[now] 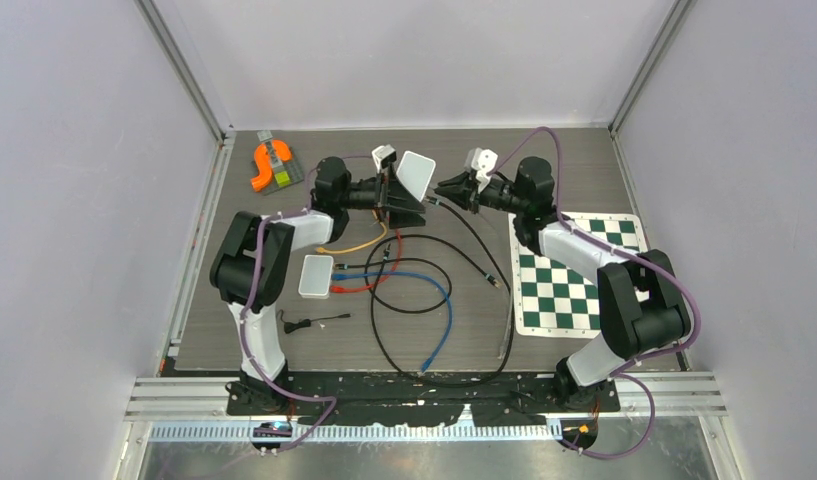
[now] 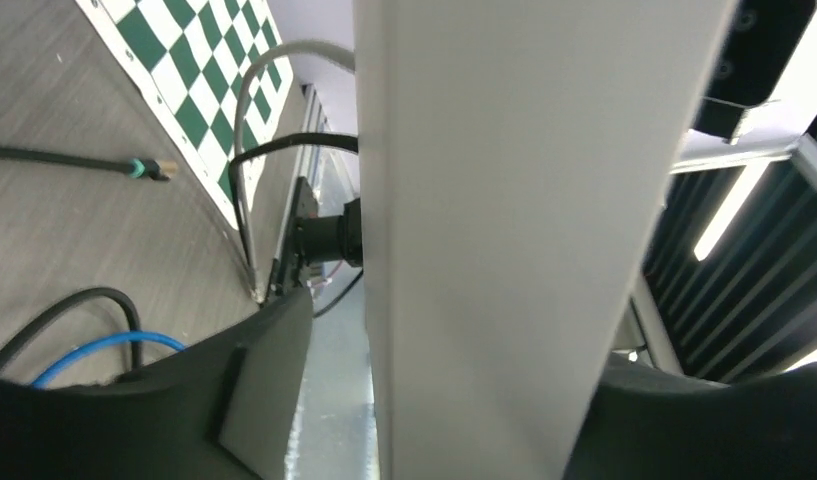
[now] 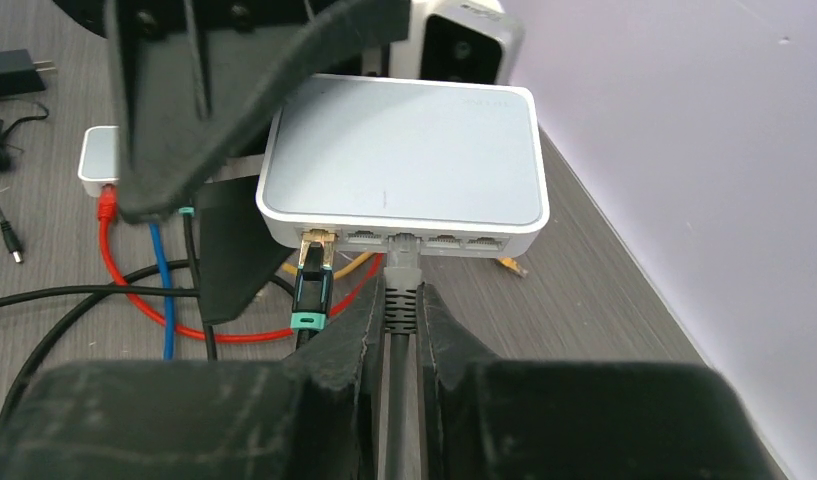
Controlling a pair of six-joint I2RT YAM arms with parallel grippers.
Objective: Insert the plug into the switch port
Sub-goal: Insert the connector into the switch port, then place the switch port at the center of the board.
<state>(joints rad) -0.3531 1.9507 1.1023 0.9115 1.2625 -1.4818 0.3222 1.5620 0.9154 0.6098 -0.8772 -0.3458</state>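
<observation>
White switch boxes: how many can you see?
2. One switch box is between the open fingers of the left hand, facing the right hand; a second box lies on the table beside the left arm, cables attached. None seems hidden.

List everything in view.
white plastic network switch: 1, white, held mid-table
grey cable plug: 1, grey, at middle port
black teal-banded plug: 1, black, in end port
small white box: 1, white, left
blue cable, red cable, orange cable: 1 each, mid-table
black cables: several, black, mid-table
black power adapter: 1, black, front left
checkered mat: 1, green-white, right
orange curved piece: 1, orange, back left
left gripper: 1, black, opening around switch
right gripper: 1, black, shut on plug
</observation>
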